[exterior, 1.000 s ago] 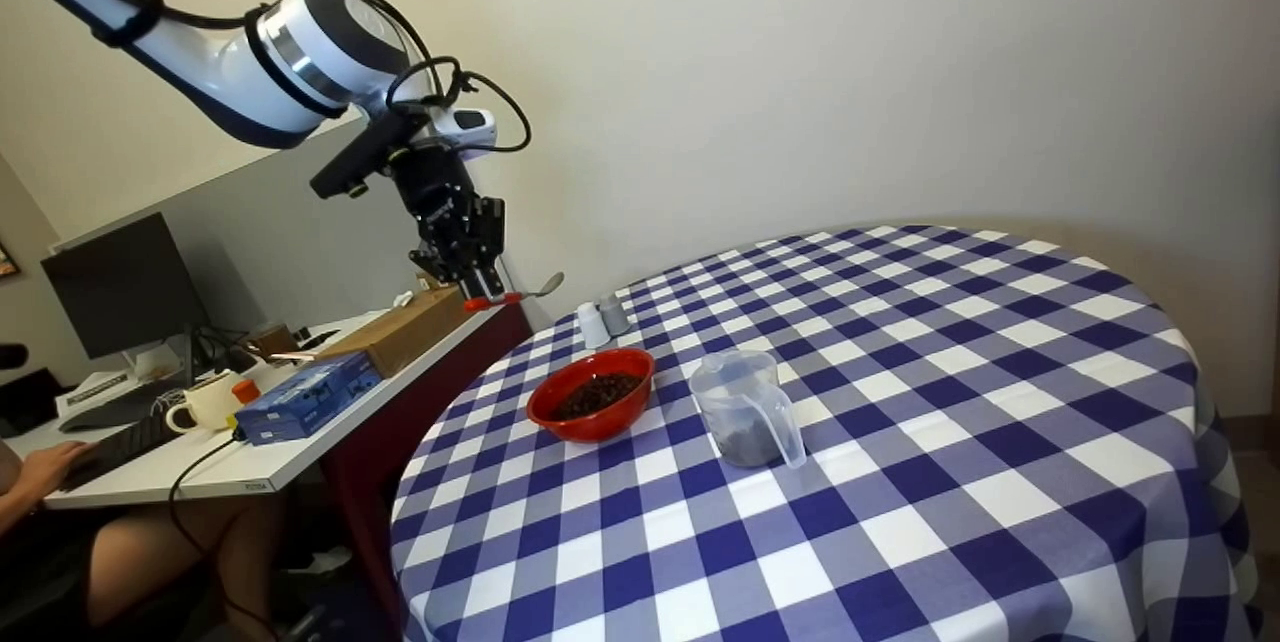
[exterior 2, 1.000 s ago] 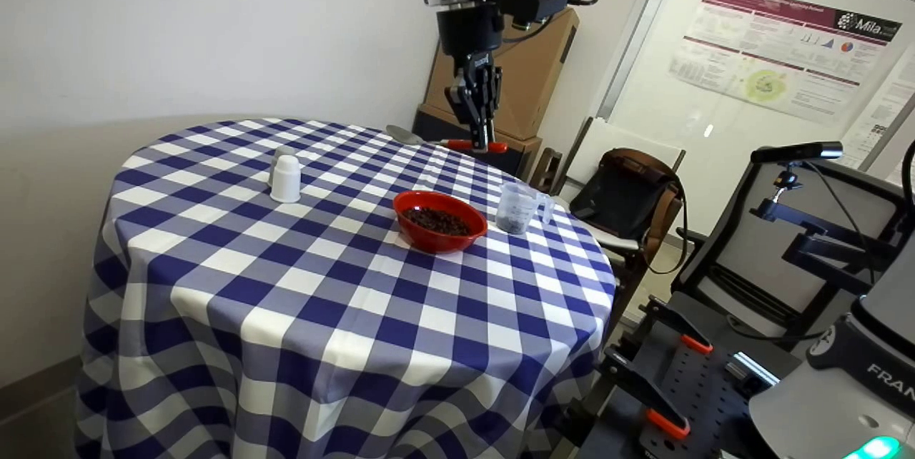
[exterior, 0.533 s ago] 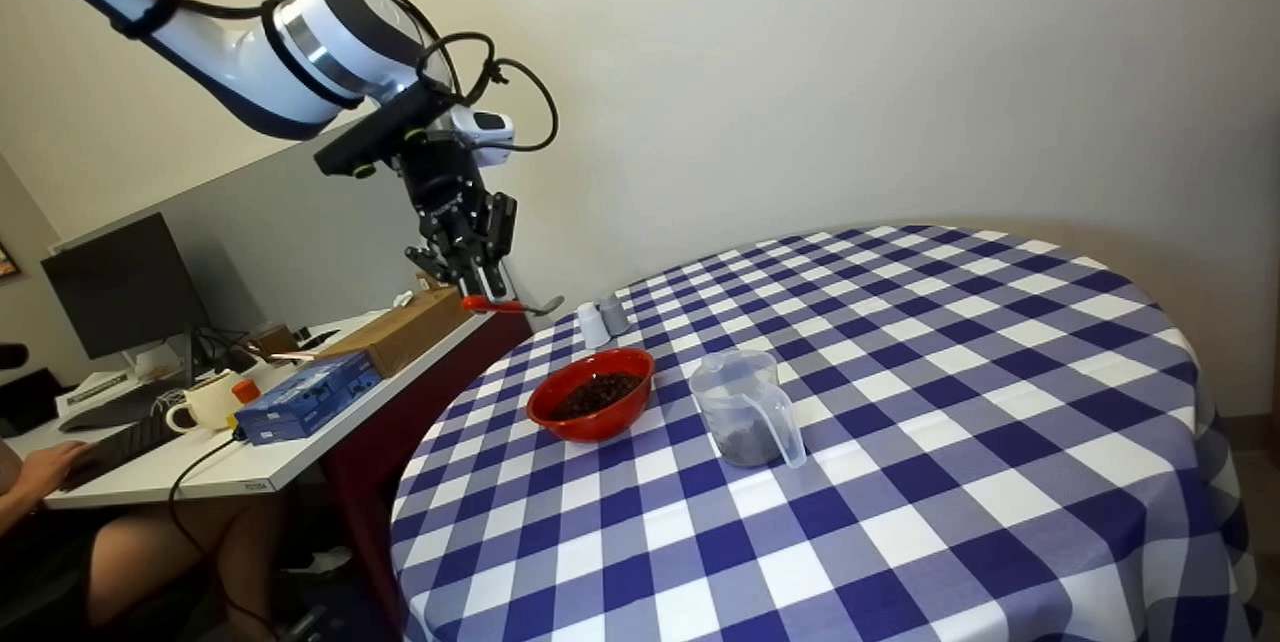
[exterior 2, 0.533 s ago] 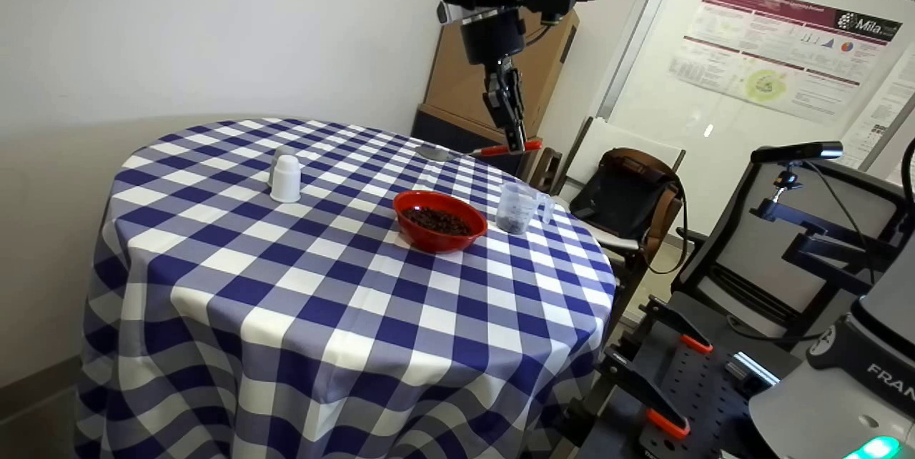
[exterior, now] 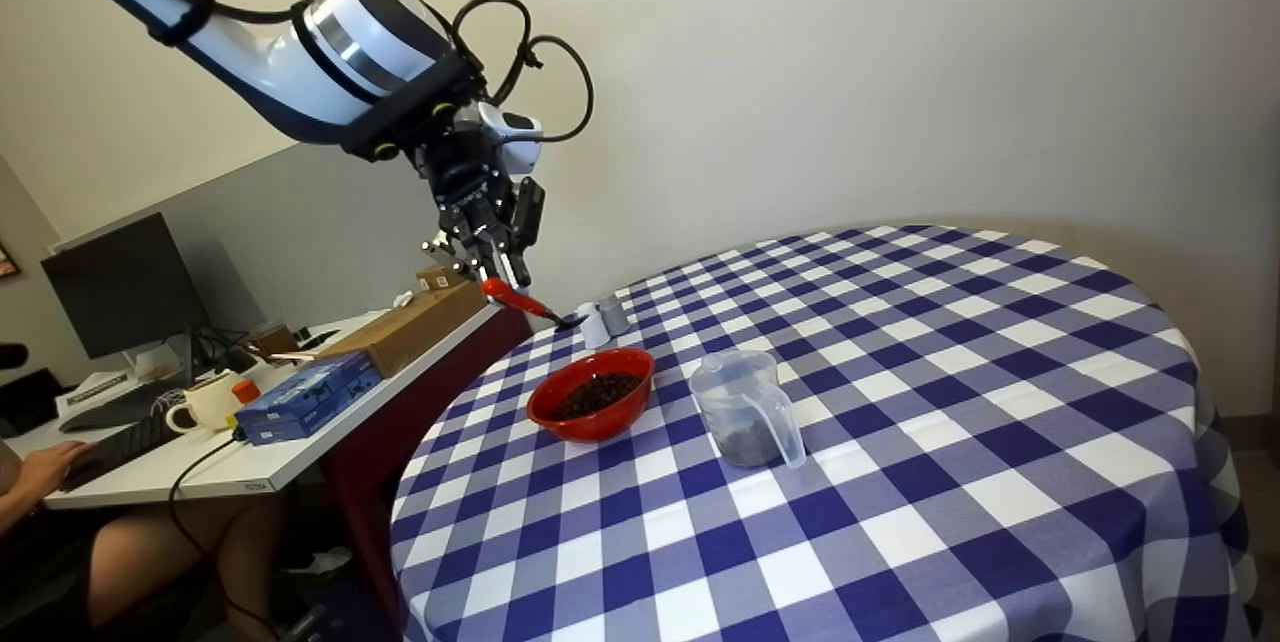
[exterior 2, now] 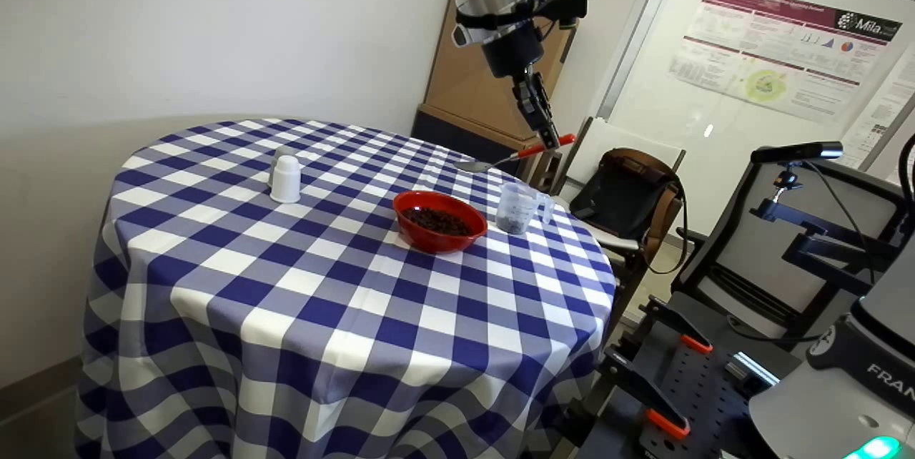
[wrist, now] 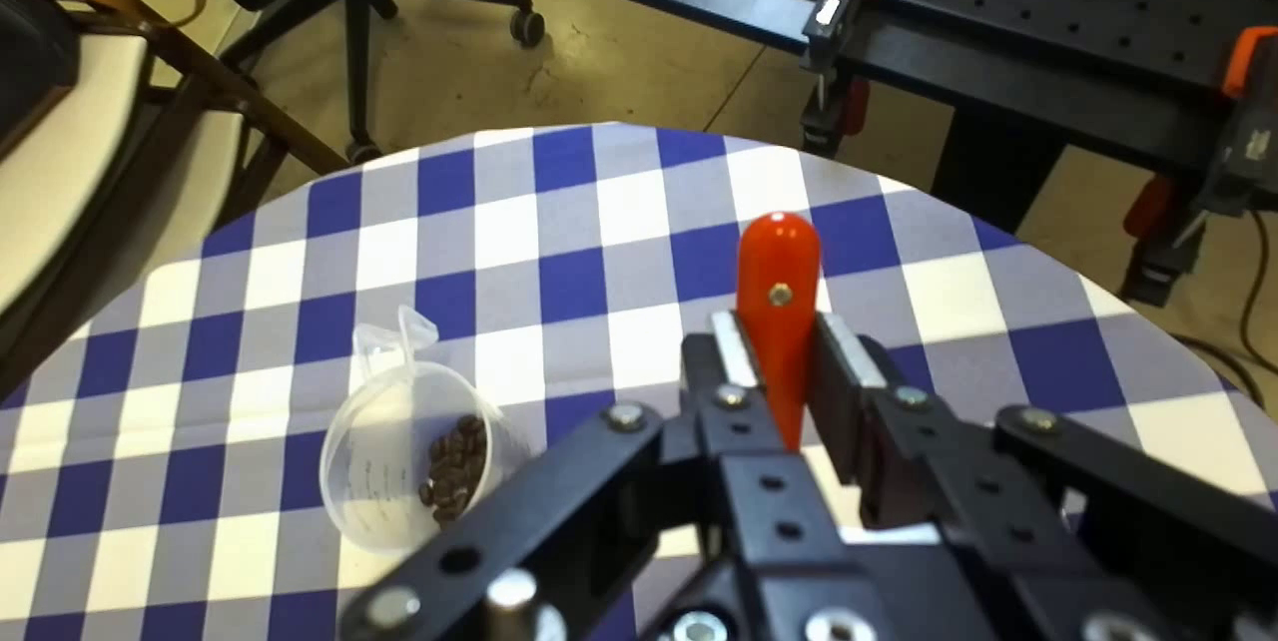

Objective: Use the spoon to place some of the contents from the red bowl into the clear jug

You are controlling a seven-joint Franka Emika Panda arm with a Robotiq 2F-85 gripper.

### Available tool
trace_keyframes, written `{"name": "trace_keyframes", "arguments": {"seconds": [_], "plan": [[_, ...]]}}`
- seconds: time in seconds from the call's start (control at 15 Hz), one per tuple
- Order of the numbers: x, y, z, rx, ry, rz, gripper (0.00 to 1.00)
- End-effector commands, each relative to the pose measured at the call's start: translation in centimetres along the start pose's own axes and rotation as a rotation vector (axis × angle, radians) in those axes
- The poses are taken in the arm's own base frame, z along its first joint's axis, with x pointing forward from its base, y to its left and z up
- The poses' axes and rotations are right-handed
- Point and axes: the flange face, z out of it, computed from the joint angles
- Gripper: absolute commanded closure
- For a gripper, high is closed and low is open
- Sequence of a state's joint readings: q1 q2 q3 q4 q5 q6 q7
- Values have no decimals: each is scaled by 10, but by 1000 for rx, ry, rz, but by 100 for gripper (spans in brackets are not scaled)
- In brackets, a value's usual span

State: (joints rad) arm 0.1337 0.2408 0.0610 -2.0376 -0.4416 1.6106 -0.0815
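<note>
Red spoon handle (wrist: 782,331); red bowl (exterior 2: 432,243); brown beans (exterior: 600,397); clear jug (exterior: 724,394); blue-and-white checked tablecloth (exterior: 900,452).

"Mila" on poster (exterior 2: 785,51), "FRAN" on robot base (exterior 2: 833,395)

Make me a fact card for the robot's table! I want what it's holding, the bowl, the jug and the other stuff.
Held: spoon, its red handle clamped between the jaws
Spoon pose: in the air, tilted, scoop lower than handle
Scoop load: none, it's empty
Red bowl: on the checked cloth, dark bits inside
Clear jug: upright near the bowl, some brown beans inside
Other stuff: white shaker-like pot, greyish pot close beside it
</note>
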Motion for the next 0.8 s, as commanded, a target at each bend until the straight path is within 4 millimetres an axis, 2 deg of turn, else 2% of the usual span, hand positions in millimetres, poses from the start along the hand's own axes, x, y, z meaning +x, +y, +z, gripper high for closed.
{"name": "trace_keyframes", "arguments": {"seconds": [0.0, 0.47, 0.73], "plan": [[8, 3, 6, -56, -86, -44, 95], [33, -15, 27, -139, -155, -92, 95], [52, -30, 30, -176, -169, -121, 95]]}}
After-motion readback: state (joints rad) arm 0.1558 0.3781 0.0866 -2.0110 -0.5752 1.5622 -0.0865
